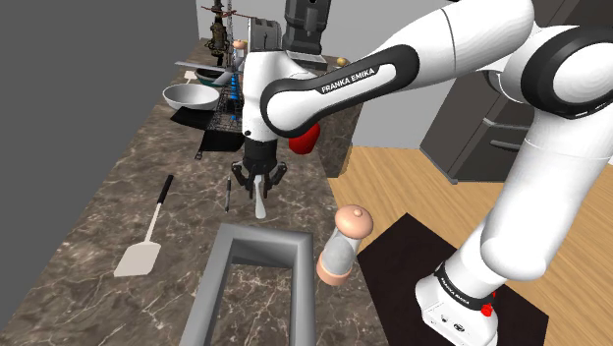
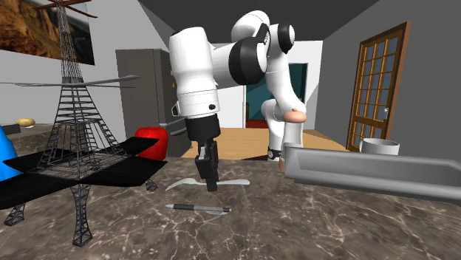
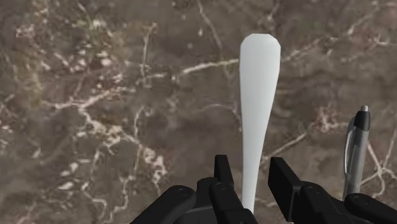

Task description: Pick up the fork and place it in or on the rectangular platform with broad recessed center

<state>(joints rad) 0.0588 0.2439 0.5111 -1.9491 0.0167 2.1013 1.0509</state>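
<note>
**Shoulder view:** The white fork lies flat on the marbled bench, straight under the gripper. The gripper points down at the fork with its fingers spread. A pen lies just beside the fork on the view's left. A spatula lies farther left of the fork and nearer the camera. The grey tray has its end wall near the fork, on the camera's side of it, and does not touch it. A mill stands to the fork's right. A red thing sits beyond the fork, partly behind the arm.

**Second exterior view:** The gripper is down at the fork, its tips close to the bench. The fork's white ends show on either side of it. The pen lies nearer the camera than the fork. The tray stands to the fork's right, apart from it. The red thing sits behind the fork to the left. A wire tower stands left of the fork, toward the camera.

**Wrist view:** The fork runs out from between the fingers. The fingers are released and stand astride the handle without clasping it. The pen lies alongside the fork.
</note>
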